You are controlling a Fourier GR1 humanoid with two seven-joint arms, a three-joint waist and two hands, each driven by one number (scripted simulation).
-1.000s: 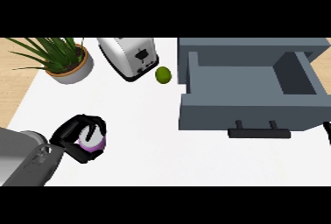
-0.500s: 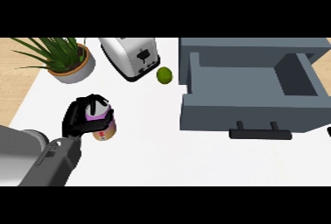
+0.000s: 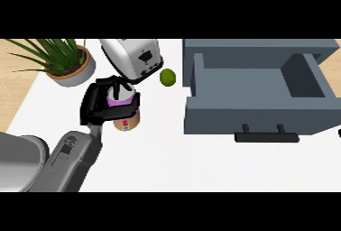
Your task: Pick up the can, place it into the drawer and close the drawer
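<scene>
My left hand (image 3: 100, 101) is curled round the can (image 3: 124, 108), a purple-and-tan cylinder with a pale top, held above the white counter just below the toaster. The grey forearm runs down to the lower left edge. The grey drawer (image 3: 256, 88) stands pulled open at the right, its inside bare, with a dark handle (image 3: 266, 135) on its front. The can is well left of the drawer. Of my right hand only a dark sliver at the far right edge could be a part; the hand itself does not show.
A silver toaster (image 3: 133, 58) stands at the back, with a green lime (image 3: 168, 77) beside it. A potted plant (image 3: 63, 61) sits at the back left. A wooden surface borders the white counter (image 3: 186, 162) on the left.
My left hand has carried the can up and to the right, from the lower left toward the toaster and lime. The drawer has stayed open and still.
</scene>
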